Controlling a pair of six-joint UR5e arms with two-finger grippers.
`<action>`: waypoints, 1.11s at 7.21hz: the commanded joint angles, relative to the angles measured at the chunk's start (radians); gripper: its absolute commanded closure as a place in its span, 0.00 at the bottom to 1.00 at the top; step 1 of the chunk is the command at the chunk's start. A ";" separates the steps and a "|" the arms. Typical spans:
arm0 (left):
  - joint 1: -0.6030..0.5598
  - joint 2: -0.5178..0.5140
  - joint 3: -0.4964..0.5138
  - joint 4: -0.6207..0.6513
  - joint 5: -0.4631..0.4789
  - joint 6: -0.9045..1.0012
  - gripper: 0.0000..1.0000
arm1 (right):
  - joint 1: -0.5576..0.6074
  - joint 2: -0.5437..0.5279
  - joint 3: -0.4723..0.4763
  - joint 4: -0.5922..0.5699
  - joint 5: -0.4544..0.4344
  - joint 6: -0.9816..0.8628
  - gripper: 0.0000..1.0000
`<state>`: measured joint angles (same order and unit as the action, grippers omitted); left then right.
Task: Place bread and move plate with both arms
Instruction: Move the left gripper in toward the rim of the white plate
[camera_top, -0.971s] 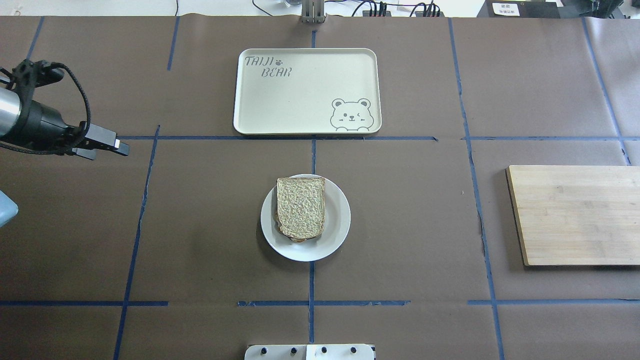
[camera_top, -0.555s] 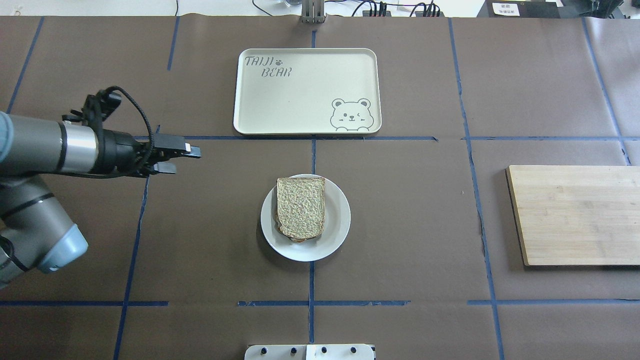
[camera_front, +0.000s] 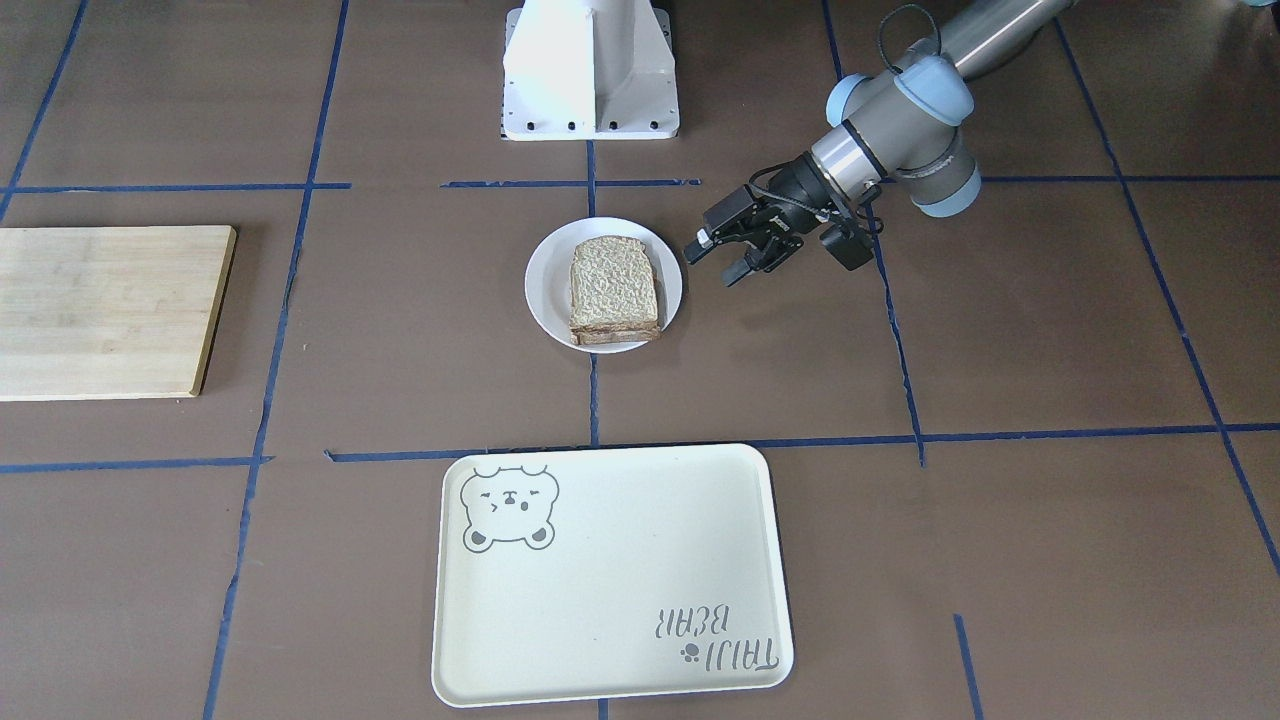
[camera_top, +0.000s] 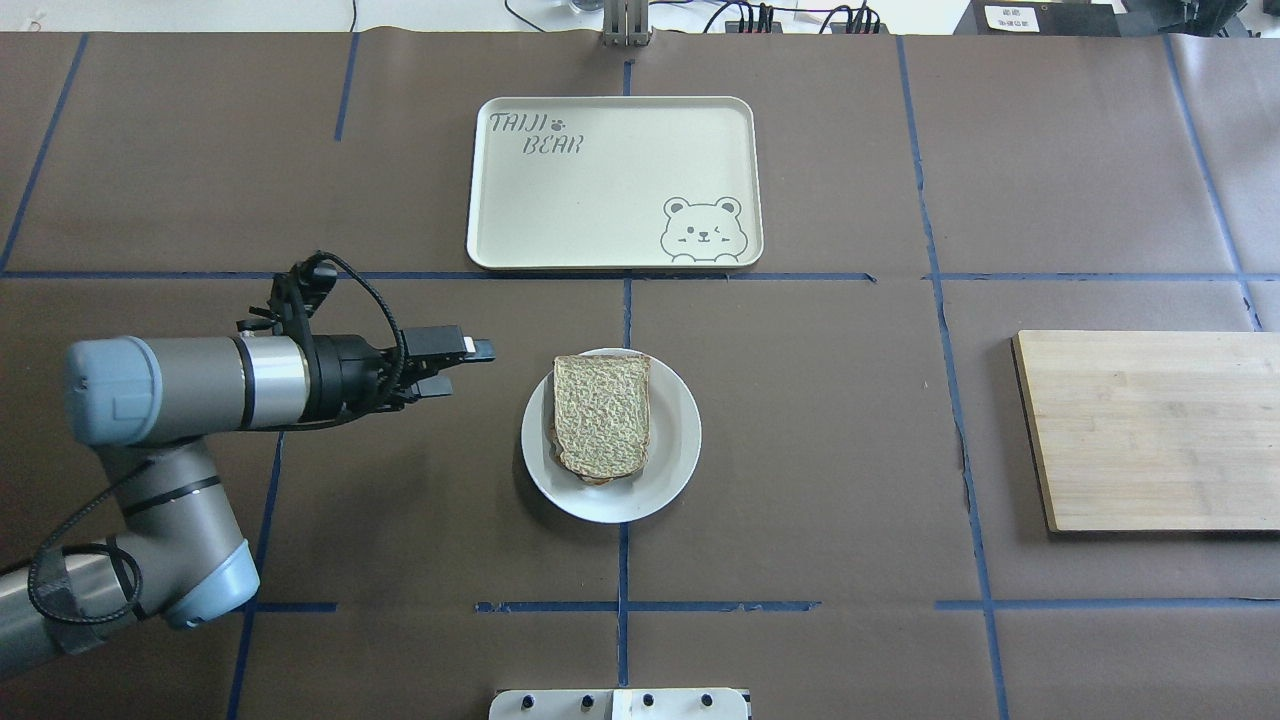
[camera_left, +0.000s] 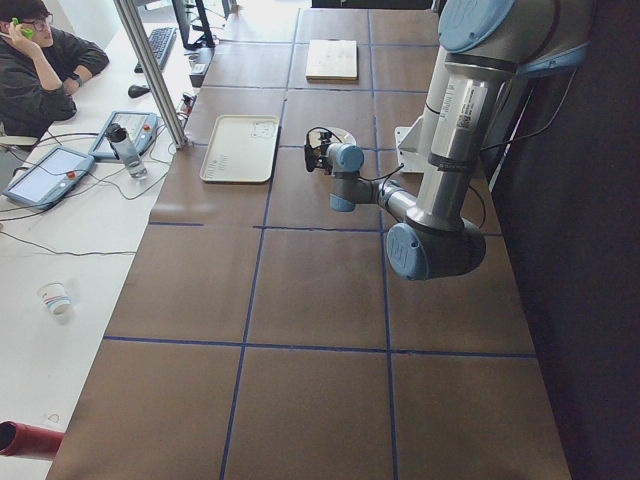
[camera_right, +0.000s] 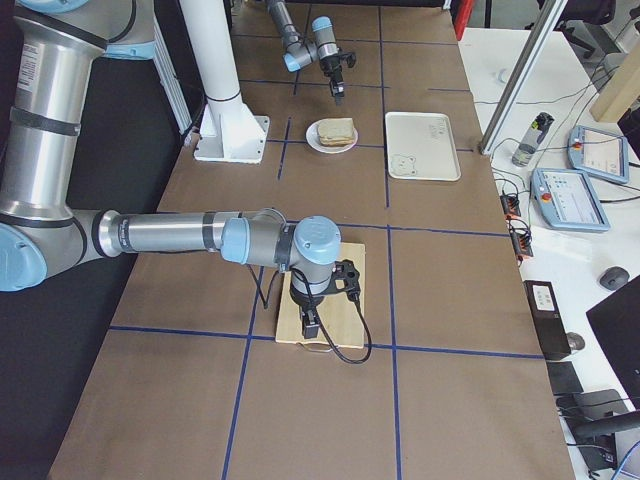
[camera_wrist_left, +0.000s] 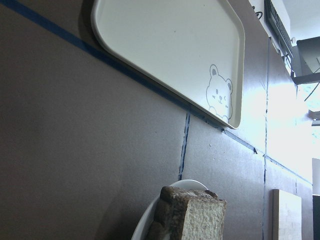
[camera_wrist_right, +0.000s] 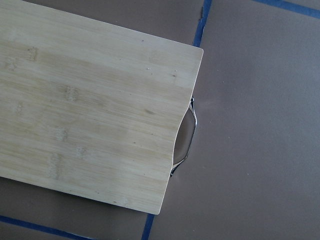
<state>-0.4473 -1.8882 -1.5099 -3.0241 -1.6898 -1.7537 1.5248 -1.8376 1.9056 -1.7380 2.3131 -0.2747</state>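
The bread (camera_top: 601, 413) lies on the white plate (camera_top: 675, 440) at the table's middle, on top of another layer whose edge shows under it. Both also show in the front view, bread (camera_front: 614, 285) and plate (camera_front: 545, 280), and in the left wrist view, bread (camera_wrist_left: 202, 220) and plate rim (camera_wrist_left: 187, 183). My left gripper (camera_top: 467, 366) is open and empty, just left of the plate, apart from it; it also shows in the front view (camera_front: 714, 262). My right gripper (camera_right: 311, 328) hangs over the wooden board in the right side view only; it is open.
A cream bear tray (camera_top: 610, 180) lies beyond the plate. A wooden cutting board (camera_top: 1150, 430) lies at the right; its metal handle (camera_wrist_right: 187, 135) shows in the right wrist view. The white pedestal (camera_front: 590, 70) stands at the robot's side.
My left arm has swung in from the left edge toward the plate, and its gripper now sits close beside the plate. Bread, plate and tray have not moved.
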 joint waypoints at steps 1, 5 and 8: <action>0.042 -0.029 0.078 -0.056 0.033 -0.001 0.00 | 0.000 0.003 0.001 0.000 0.000 0.000 0.00; 0.064 -0.051 0.120 -0.056 0.042 -0.001 0.39 | 0.000 0.003 0.004 0.002 0.000 0.000 0.00; 0.065 -0.054 0.123 -0.056 0.053 -0.001 0.49 | 0.000 0.003 0.004 0.000 0.000 0.000 0.00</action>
<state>-0.3832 -1.9408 -1.3880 -3.0802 -1.6429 -1.7549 1.5248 -1.8346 1.9097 -1.7378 2.3132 -0.2746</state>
